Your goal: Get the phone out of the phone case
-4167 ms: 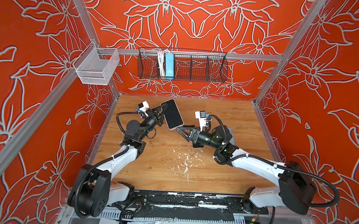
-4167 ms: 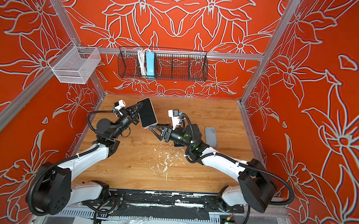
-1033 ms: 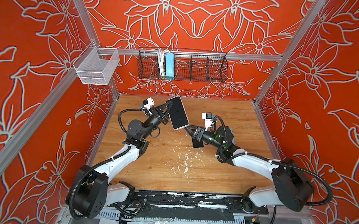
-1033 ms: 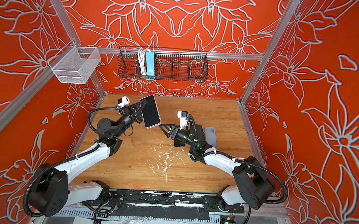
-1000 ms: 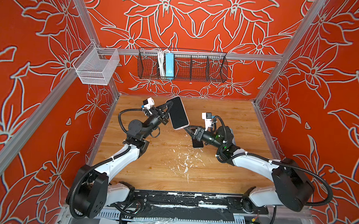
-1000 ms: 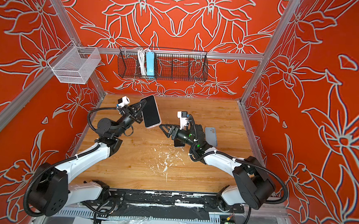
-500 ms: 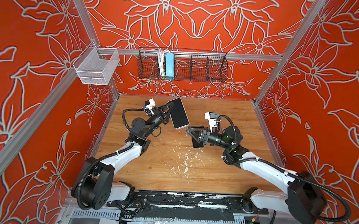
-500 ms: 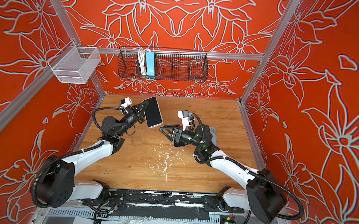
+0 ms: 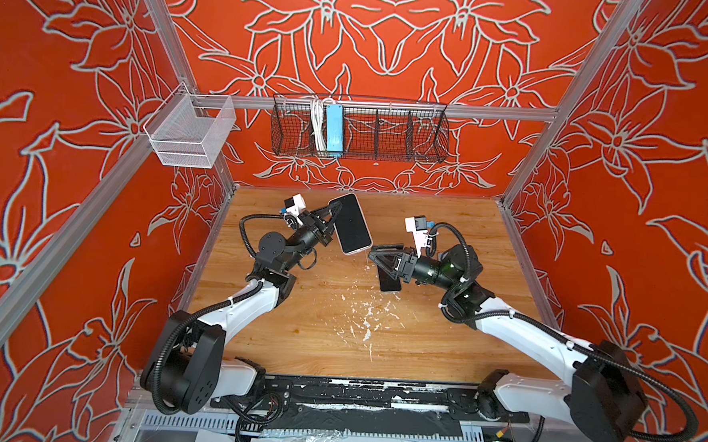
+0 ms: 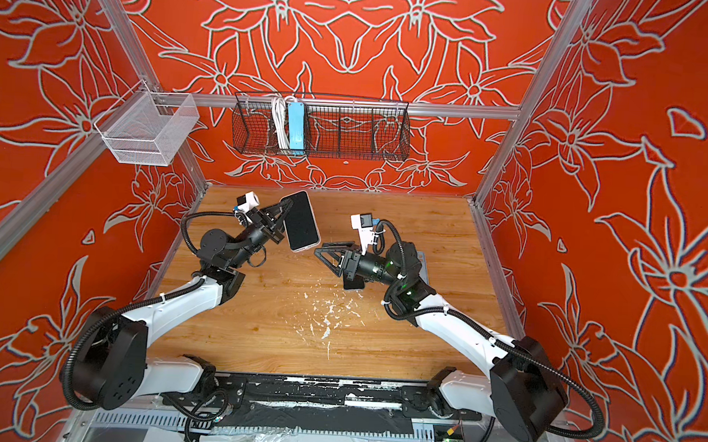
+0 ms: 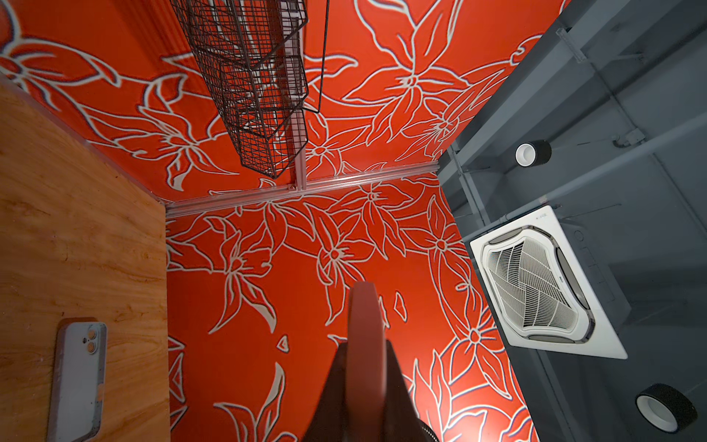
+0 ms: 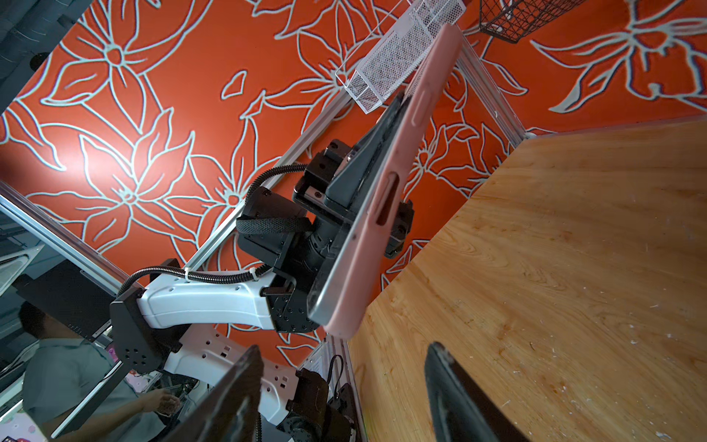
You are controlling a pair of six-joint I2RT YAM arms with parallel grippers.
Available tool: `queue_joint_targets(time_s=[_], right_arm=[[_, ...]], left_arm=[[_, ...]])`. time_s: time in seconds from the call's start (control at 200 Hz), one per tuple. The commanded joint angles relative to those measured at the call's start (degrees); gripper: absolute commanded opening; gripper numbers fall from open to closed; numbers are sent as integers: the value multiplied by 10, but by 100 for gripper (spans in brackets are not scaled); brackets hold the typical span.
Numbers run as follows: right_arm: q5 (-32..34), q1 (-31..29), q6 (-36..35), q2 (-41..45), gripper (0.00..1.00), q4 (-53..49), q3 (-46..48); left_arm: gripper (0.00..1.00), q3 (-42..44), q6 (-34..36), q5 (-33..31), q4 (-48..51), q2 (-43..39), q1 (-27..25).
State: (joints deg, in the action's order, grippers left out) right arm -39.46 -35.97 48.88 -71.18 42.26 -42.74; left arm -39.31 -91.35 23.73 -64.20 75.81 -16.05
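The left arm (image 9: 239, 307) is reaching from the near-left corner of the desk toward its far edge, with the forearm raised and the wrist angling up and inward. The left end effector (image 9: 335, 211) is clamping its jaws tight on one long edge of the cased phone (image 9: 351, 224) and holding it above the desk. The right arm (image 9: 521, 334) is stretching from the near-right corner toward the desk's middle, with its elbow bent and its wrist lying nearly level, pointing left. The right end effector (image 9: 373, 252) is hovering with jaws parted and nothing between them, its fingertips aiming at the left one's load and close to it.
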Motion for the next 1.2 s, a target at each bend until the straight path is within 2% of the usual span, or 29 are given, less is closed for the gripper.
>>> queue_joint_targets(time_s=[0.0,0.706,0.916,1.196], right_arm=[[-1,3,-3,-11,69,8,-20],[12,7,9,-53,68,24,-29],[-12,7,11,-45,69,17,-31],[-78,7,8,-43,69,20,-41]], left_arm=[[0,1,-7,8,-49,-22,2],[0,7,-19,11,-48,-46,3],[0,7,-18,9,-50,-38,2],[0,-2,-15,9,-53,-22,2]])
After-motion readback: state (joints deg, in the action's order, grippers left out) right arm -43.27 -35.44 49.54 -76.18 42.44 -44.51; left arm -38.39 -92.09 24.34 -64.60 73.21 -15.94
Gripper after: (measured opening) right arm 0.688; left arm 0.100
